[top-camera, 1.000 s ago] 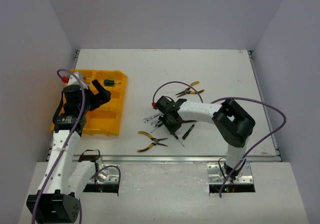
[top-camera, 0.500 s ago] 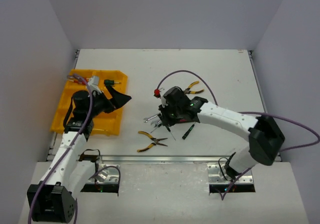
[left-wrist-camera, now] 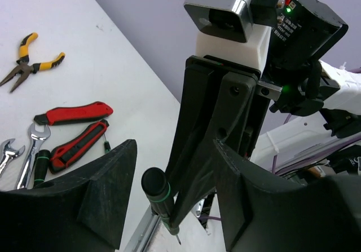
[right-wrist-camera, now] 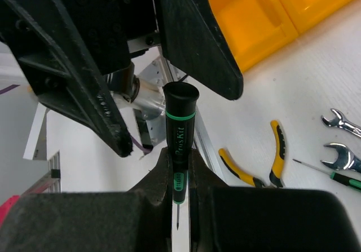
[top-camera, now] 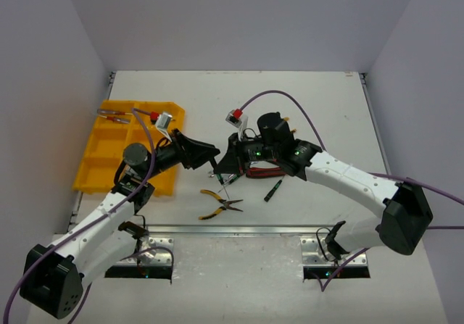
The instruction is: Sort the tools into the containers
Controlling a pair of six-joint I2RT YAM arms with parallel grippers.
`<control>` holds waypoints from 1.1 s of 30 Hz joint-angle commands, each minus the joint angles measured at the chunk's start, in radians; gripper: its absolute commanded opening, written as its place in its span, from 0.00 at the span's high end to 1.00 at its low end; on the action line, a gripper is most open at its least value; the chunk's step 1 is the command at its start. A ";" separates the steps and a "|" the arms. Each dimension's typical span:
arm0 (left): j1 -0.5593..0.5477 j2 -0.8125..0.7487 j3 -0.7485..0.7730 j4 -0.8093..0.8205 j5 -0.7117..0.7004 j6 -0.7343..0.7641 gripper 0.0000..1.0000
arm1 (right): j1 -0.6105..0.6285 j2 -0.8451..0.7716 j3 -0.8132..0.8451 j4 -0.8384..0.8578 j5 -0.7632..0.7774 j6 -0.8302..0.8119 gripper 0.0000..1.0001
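Note:
My right gripper (top-camera: 226, 170) is shut on a black screwdriver with a green ring (right-wrist-camera: 179, 129) and holds it off the table, handle towards my left gripper (top-camera: 214, 156). The left gripper (left-wrist-camera: 174, 162) is open, and the screwdriver's handle (left-wrist-camera: 157, 191) sits between its fingers with a gap on each side. The yellow tray (top-camera: 101, 154) lies at the left, behind the left gripper, with red-handled tools at its far end. More tools lie under the right arm: red utility knives, wrenches (left-wrist-camera: 31, 147) and a green screwdriver (right-wrist-camera: 341, 177).
Yellow-black pliers (top-camera: 217, 204) lie near the front edge of the table below both grippers. A black screwdriver (top-camera: 272, 190) lies to their right. Another pair of yellow-black pliers (left-wrist-camera: 31, 60) lies further back. The tray's corner shows in the right wrist view (right-wrist-camera: 265, 15).
My left arm swung from over the tray to the table's middle. My right gripper lifted the black screwdriver and brought it between the left gripper's open fingers.

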State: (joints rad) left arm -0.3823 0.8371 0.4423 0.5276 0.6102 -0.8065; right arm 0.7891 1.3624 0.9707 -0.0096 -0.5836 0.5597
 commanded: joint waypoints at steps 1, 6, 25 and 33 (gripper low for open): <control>-0.020 0.031 0.001 0.110 0.006 -0.004 0.50 | -0.011 -0.029 0.019 0.091 -0.049 0.041 1.00; -0.023 0.042 0.013 0.109 0.002 -0.012 0.61 | -0.017 -0.033 0.014 0.089 -0.018 0.043 1.00; -0.033 0.077 0.240 -0.380 -0.444 0.123 1.00 | -0.053 -0.059 0.010 0.030 0.112 0.010 0.05; 0.313 0.327 0.580 -0.920 -1.128 0.164 1.00 | -0.146 -0.206 -0.053 -0.216 0.563 -0.052 0.01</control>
State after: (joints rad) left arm -0.2774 1.0822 0.9652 -0.1490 -0.1697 -0.6828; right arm 0.6859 1.2487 0.9501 -0.1414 -0.2544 0.5441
